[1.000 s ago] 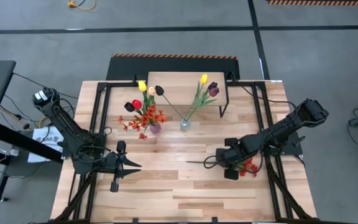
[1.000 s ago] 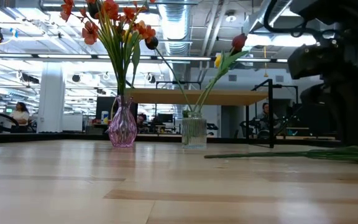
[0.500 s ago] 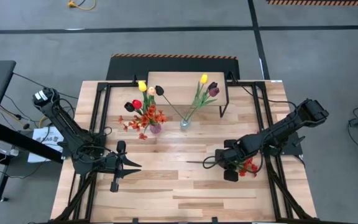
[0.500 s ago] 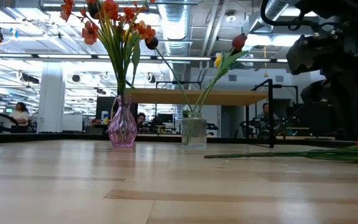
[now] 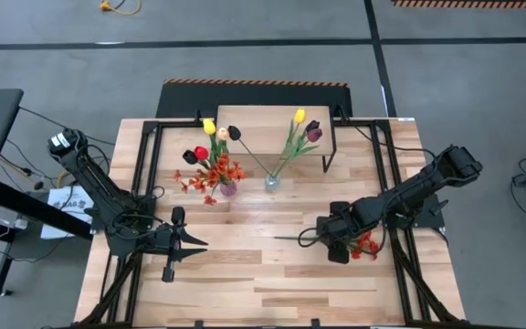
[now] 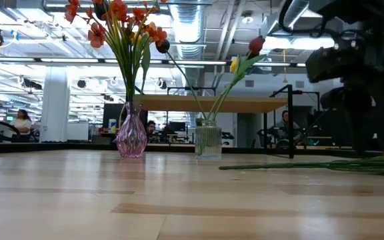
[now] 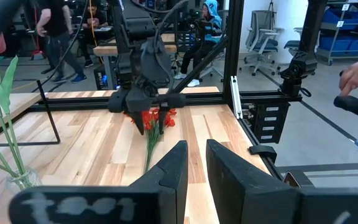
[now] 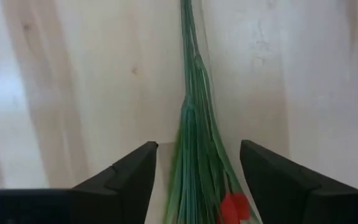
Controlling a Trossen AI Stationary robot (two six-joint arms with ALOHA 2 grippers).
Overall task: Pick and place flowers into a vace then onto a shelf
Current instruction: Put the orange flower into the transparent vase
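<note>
**Right tool spread over a spray lying on the desk**

I see my right tool [image 5: 334, 243] low over the right side of the desk [image 5: 245, 274]; its fingers [image 8: 123, 177] stand spread, one on each side of the green stem bundle of an orange-red spray [image 8: 197, 168] that lies flat on the wood; nothing is pinched. My left tool [image 5: 179, 243] waits at the left of the desk, fingers [image 7: 166, 180] pressed nearly together and holding nothing. Farther back, a pink vase [image 6: 131, 137] holds orange-red blossoms and tulips; beside it a clear vase [image 6: 208, 140] holds more tulips; the shelf [image 5: 272, 123] stands behind both at the far edge.
</note>
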